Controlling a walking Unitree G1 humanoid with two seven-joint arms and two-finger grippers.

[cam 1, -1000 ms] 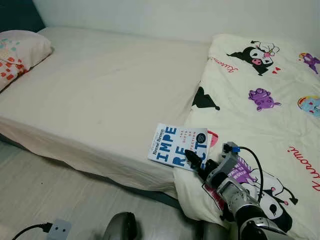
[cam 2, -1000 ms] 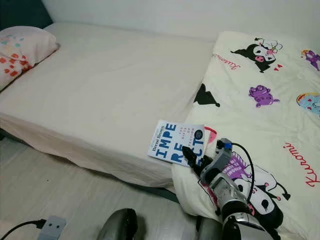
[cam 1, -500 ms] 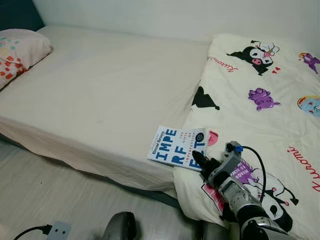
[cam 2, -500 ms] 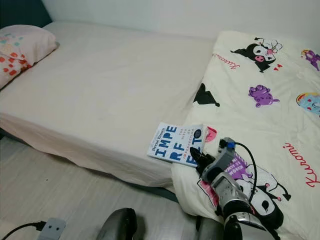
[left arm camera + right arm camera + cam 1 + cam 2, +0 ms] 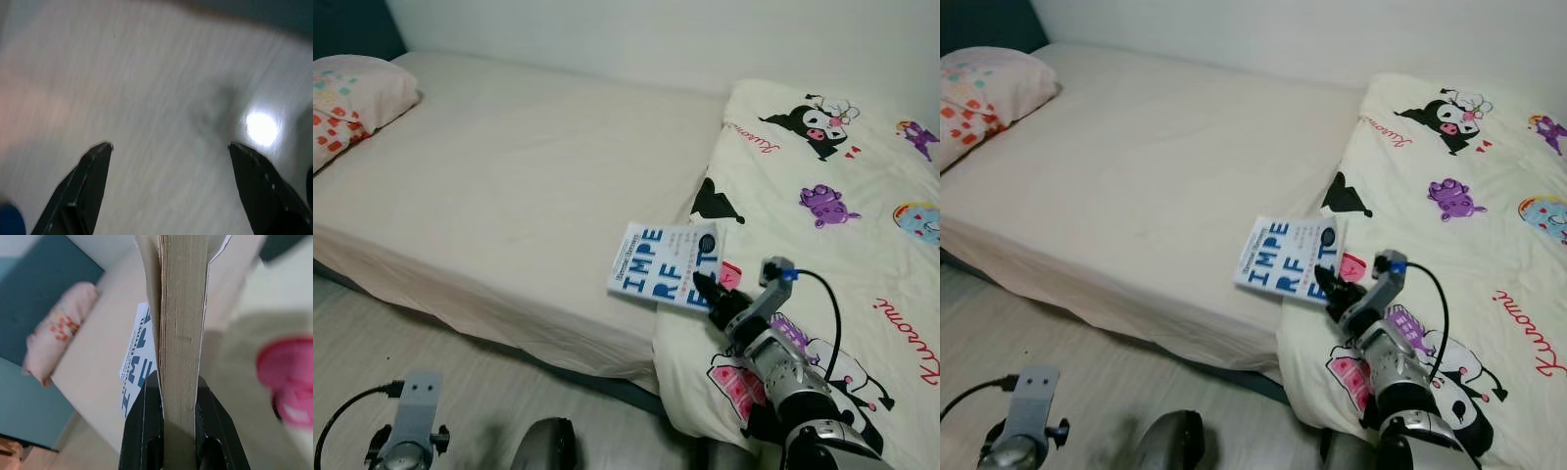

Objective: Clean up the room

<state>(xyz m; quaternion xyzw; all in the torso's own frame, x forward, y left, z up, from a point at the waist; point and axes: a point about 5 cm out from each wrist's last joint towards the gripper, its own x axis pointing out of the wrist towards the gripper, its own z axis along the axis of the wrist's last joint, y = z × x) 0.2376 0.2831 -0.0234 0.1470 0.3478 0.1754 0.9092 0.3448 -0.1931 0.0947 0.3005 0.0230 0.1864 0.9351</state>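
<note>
The right gripper (image 5: 702, 286) pinches the book (image 5: 664, 265) by its near edge, one black finger on each side of the page block, as the right wrist view shows (image 5: 168, 426). The book, white with large blue letters on its cover, is over the near edge of the bed (image 5: 509, 176), right where the bare sheet meets the quilt (image 5: 822, 215); I cannot tell whether it rests on the bed or is lifted just clear. The quilt, cream with cartoon figures, covers the right part of the bed, and the right arm reaches over its near corner. A pillow (image 5: 352, 98) with orange spots lies at the far left end of the bed, well apart from the book. The left gripper (image 5: 168, 161) hangs low over the pale wooden floor (image 5: 372, 343) in front of the bed, its fingers spread wide with nothing between them; that view is blurred.
</note>
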